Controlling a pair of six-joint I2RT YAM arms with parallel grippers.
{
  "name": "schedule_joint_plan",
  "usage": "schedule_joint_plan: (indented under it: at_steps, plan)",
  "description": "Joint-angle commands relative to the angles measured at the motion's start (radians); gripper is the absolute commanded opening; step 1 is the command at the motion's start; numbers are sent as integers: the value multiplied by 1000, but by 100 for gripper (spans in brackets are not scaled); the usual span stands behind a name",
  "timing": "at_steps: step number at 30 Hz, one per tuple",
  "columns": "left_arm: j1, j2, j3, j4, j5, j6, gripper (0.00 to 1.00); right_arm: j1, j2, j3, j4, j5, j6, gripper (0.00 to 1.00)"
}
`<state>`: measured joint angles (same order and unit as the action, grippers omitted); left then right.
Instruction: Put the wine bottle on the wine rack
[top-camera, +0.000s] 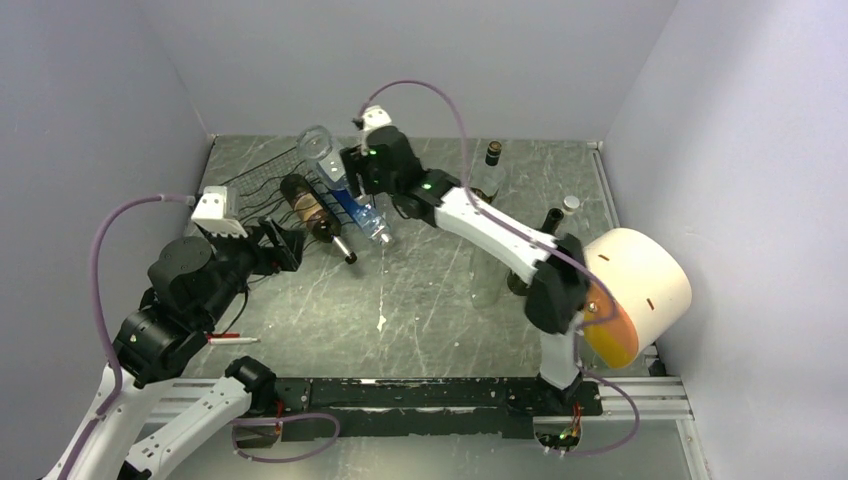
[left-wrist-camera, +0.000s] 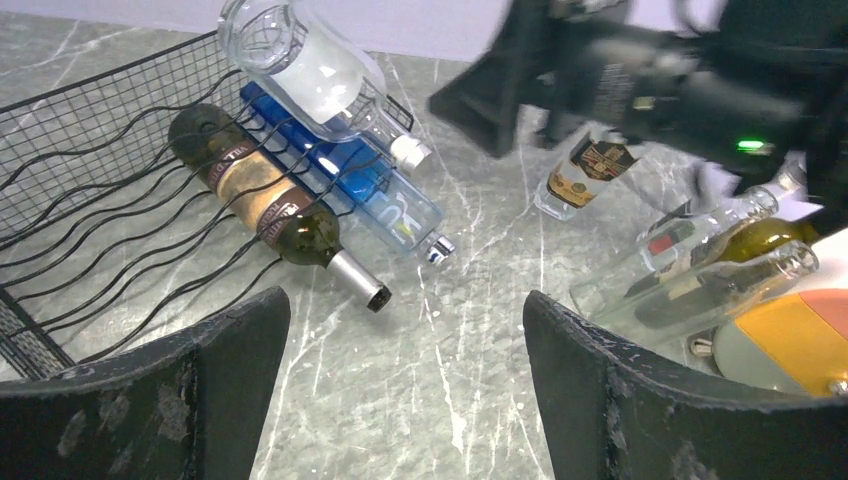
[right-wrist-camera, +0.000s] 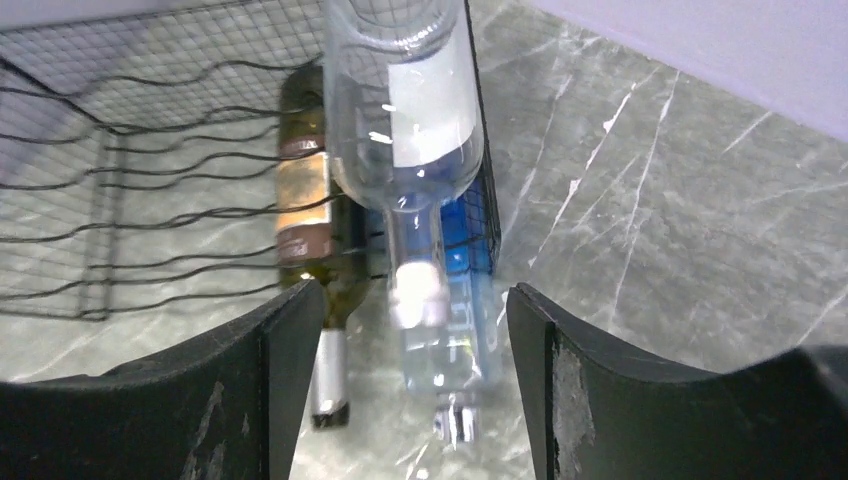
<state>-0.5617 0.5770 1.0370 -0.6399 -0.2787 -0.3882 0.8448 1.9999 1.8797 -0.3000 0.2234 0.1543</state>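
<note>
Bottle (right-wrist-camera: 405, 110) lies on wine rack (left-wrist-camera: 90, 130); right fingers (right-wrist-camera: 640, 400) spread apart.

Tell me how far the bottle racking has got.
Done: dark bottle, blue bottle and clear bottle lie on the wine rack. In hand: nothing; the right claw stands open at the clear bottle's neck, the left claw open too. Left: other bottles on the table.

Wine rack (top-camera: 262, 185) upper left of frame, 3 bottles lying on it: clear bottle (top-camera: 322, 148) topmost, dark bottle (top-camera: 308, 208), blue bottle (top-camera: 362, 215). Right gripper (top-camera: 347, 165) just beside clear bottle.
</note>
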Motion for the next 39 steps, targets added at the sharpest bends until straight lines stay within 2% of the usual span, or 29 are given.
schedule_joint_plan:
  at_steps: [1, 3, 9, 16, 22, 26, 31, 39]
  plan:
    - [-2, 0, -4, 52, 71, 59, 90, 1, -317, -204, 124, 58, 63, 70]
    - [-2, 3, -17, 71, 88, 68, 90, 3, -438, -311, 124, 82, 71, 70]
    - [-2, -8, -74, 147, 118, 54, 90, 9, -773, -623, 85, 332, 109, 68]
    - [-3, -4, -95, 155, 124, 43, 90, 8, -1017, -723, -160, 493, 168, 68]
    - [-2, 8, -128, 181, 86, 14, 89, 8, -1123, -748, -367, 531, 212, 68]
    - [-3, 4, -188, 242, 137, -21, 88, 8, -1173, -757, -452, 533, 261, 68]
    - [-3, 7, -223, 299, 156, -24, 88, 9, -1198, -807, -474, 447, 270, 69]
    - [-3, 36, -221, 286, 158, -24, 87, 9, -1186, -920, -362, 372, 246, 68]
